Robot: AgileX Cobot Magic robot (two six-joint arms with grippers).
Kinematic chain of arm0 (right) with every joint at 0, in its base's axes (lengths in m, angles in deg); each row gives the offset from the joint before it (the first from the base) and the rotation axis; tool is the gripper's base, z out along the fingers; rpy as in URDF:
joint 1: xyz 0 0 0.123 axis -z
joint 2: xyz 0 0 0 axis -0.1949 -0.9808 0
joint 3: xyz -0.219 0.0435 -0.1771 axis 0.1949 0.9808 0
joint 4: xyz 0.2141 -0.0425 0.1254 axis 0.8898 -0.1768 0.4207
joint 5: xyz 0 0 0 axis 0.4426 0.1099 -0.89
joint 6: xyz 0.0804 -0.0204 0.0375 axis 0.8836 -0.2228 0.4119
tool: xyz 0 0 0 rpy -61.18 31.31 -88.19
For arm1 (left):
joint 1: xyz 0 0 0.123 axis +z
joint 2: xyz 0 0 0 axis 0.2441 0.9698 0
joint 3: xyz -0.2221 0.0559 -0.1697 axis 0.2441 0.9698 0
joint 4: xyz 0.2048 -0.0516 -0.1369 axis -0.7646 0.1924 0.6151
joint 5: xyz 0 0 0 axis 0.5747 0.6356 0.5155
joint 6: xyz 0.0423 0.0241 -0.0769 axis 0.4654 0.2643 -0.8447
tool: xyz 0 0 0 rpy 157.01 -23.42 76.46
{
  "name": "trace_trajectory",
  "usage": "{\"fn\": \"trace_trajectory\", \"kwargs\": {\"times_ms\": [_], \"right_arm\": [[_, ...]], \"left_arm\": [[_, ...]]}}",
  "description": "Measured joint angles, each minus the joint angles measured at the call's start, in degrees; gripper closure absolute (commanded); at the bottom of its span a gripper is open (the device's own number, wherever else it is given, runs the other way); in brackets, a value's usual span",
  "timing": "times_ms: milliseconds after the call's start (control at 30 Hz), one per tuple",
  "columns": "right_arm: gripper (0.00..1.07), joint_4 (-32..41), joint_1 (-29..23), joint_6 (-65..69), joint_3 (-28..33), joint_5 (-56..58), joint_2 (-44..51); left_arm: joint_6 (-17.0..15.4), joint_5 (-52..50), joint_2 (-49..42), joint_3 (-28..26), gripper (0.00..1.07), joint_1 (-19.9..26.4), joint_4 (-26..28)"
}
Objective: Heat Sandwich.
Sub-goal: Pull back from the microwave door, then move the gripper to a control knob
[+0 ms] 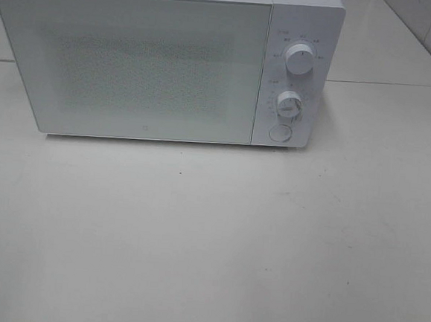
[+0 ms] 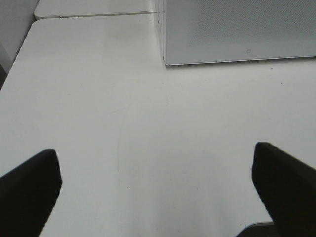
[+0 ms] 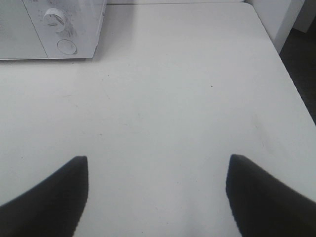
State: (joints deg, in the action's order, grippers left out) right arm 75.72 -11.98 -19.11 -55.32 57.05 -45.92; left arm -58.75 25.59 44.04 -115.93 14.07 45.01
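The sandwich is out of view in every frame. A white microwave [image 1: 164,60] stands at the back of the white table [image 1: 209,242] with its door [image 1: 133,65] shut; two knobs [image 1: 298,59] and a round button [image 1: 280,132] sit on its right panel. My left gripper [image 2: 155,187] hovers open over bare table, left of the microwave [image 2: 237,29]. My right gripper [image 3: 157,192] is open too, above bare table to the right of the microwave [image 3: 49,27]. Neither gripper holds anything, and neither arm shows in the exterior high view.
The table's right edge [image 3: 291,79] drops off beside the right gripper. A second table surface [image 1: 389,40] lies behind the microwave, and another table top [image 2: 94,7] shows past the seam in the left wrist view.
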Motion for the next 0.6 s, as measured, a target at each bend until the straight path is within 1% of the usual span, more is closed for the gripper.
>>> {"fn": "trace_trajectory", "kwargs": {"times_ms": [600], "right_arm": [[0.31, 0.0, 0.0, 0.0, 0.0, 0.0, 0.0]], "left_arm": [[0.0, 0.0, 0.0, 0.0, 0.09, 0.0, 0.0]]}}
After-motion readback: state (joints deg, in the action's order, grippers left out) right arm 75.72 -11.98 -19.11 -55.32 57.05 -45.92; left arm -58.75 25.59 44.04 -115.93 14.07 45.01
